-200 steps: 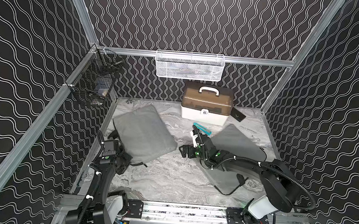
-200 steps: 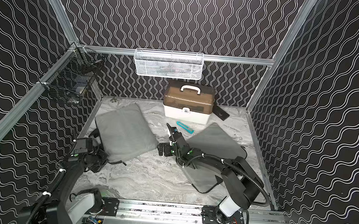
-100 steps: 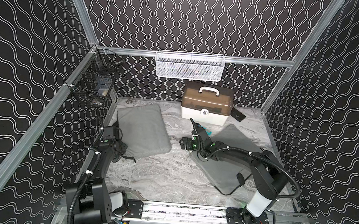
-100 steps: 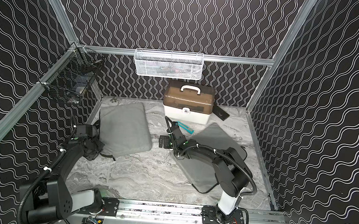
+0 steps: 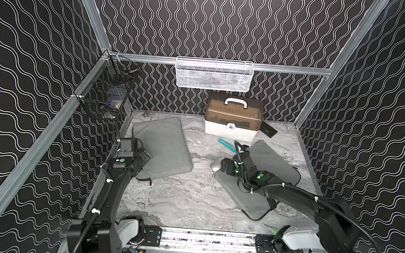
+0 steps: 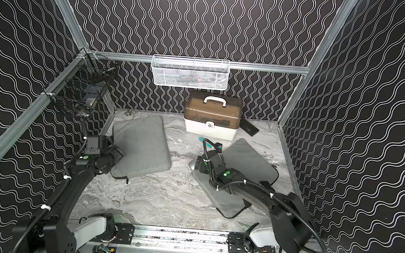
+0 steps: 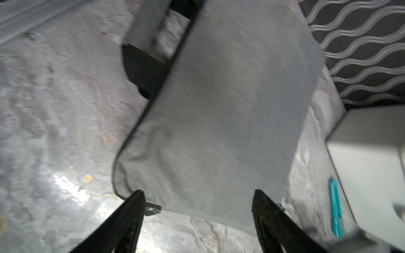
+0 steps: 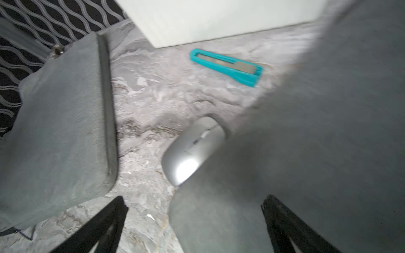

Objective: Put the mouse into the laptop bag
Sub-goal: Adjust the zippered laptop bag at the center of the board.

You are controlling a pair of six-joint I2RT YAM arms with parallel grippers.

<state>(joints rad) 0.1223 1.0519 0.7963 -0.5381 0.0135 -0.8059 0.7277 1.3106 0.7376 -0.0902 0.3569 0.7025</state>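
The thick grey laptop bag (image 5: pixel 162 148) lies flat at the left, with a dark zip band along its edge (image 8: pixel 105 109). My left gripper (image 5: pixel 146 157) stands open at the bag's left front corner (image 7: pixel 198 195), holding nothing. The silver mouse (image 5: pixel 215 164) rests on the marble floor in the middle. It is partly covered by the corner of a thinner grey pad (image 5: pixel 264 176), as the right wrist view shows (image 8: pixel 192 151). My right gripper (image 5: pixel 225 167) is open just to the right of the mouse, with its fingers astride the pad's corner (image 8: pixel 195 198).
A teal tool (image 5: pixel 226 143) lies behind the mouse, in front of a brown-lidded white toolbox (image 5: pixel 233 119). A black flat piece (image 5: pixel 268 130) sits beside the box. A white mesh basket (image 5: pixel 213 74) and a black wire basket (image 5: pixel 107 95) hang on the walls.
My left gripper has opened and let go of the laptop bag after swinging it square toward the back left. My right gripper has drawn back, uncovering the mouse.
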